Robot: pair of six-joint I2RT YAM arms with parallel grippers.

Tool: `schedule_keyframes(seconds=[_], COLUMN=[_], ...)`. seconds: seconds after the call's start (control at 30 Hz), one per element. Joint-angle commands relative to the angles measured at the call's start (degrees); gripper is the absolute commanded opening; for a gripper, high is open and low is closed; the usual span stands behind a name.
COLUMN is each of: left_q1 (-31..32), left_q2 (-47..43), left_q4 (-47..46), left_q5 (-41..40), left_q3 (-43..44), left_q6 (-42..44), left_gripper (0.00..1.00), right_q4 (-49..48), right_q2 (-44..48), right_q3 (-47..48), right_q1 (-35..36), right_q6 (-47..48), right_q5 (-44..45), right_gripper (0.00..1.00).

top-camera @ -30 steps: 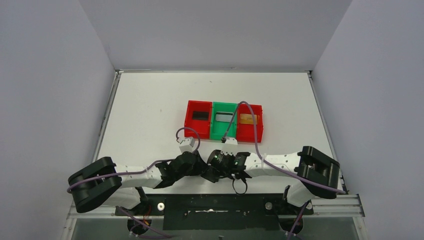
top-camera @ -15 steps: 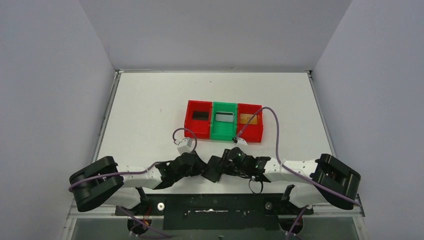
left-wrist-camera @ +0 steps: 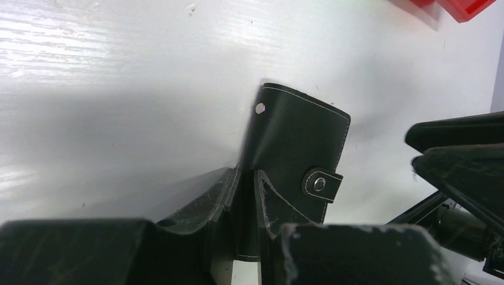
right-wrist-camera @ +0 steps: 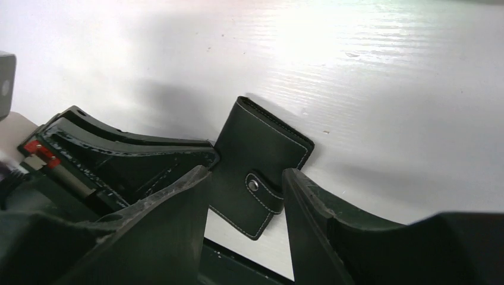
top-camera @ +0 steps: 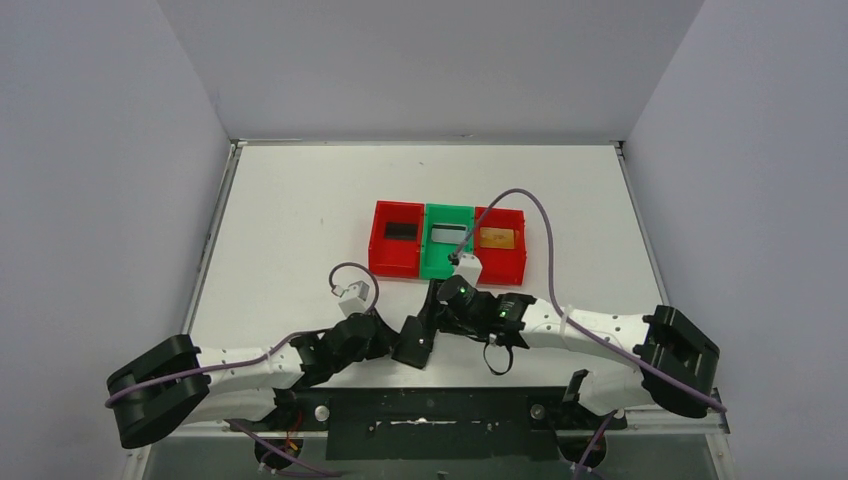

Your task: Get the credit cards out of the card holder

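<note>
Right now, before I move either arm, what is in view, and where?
table: one, white, under everything
left red tray: one, red, mid-table
green tray: one, green, against it on the right
right red tray: one, red, right end of the row
credit card: one, gold, in the right red tray
dark flat item: one, black, in the left red tray
pale flat item: one, grey-white, in the green tray
card holder: one, black, near edge
left claw: one, black, shut on the card holder
right claw: one, black, open, close to the card holder

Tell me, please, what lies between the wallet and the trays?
Bare table, seen in the left wrist view; in the top view the right hand covers part of that stretch.
</note>
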State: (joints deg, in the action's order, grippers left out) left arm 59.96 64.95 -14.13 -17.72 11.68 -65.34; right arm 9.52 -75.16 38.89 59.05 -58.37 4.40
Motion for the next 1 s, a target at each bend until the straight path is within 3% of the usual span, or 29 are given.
schedule_keyframes(seconds=[0.0, 0.17, 0.33, 0.73, 0.9, 0.97], left_q1=[0.42, 0.5, 0.5, 0.52, 0.5, 0.5], left_q2=[-3.23, -6.41, -8.45, -3.59, -1.39, -1.08], left_q4=[3.24, 3.12, 2.93, 2.69, 3.55, 3.46], left_q5=[0.25, 1.71, 3.7, 6.82, 6.12, 6.1], left_q3=[-0.9, -0.34, -0.4, -0.63, -0.82, -1.06], left_q6=[2.12, 5.72, 8.37, 9.18, 7.36, 7.01], left_gripper=[0.09, 0.35, 0.44, 0.46, 0.43, 0.39], right_q4=[17.73, 19.56, 19.18, 17.91, 18.33, 17.8], right_q2=[-3.32, -9.11, -12.5, -17.24, -18.88, -19.54], right_q3=[8.75, 12.53, 14.16, 16.82, 16.04, 15.7], right_q1=[5.31, 7.74, 10.02, 11.98, 12.03, 11.97], right_q6=[-3.76, -8.86, -11.9, -11.91, -13.39, -13.05], right_q5=[15.66, 15.87, 16.89, 15.44, 15.12, 14.52], right_gripper=[0.49, 0.49, 0.49, 0.52, 0.5, 0.45])
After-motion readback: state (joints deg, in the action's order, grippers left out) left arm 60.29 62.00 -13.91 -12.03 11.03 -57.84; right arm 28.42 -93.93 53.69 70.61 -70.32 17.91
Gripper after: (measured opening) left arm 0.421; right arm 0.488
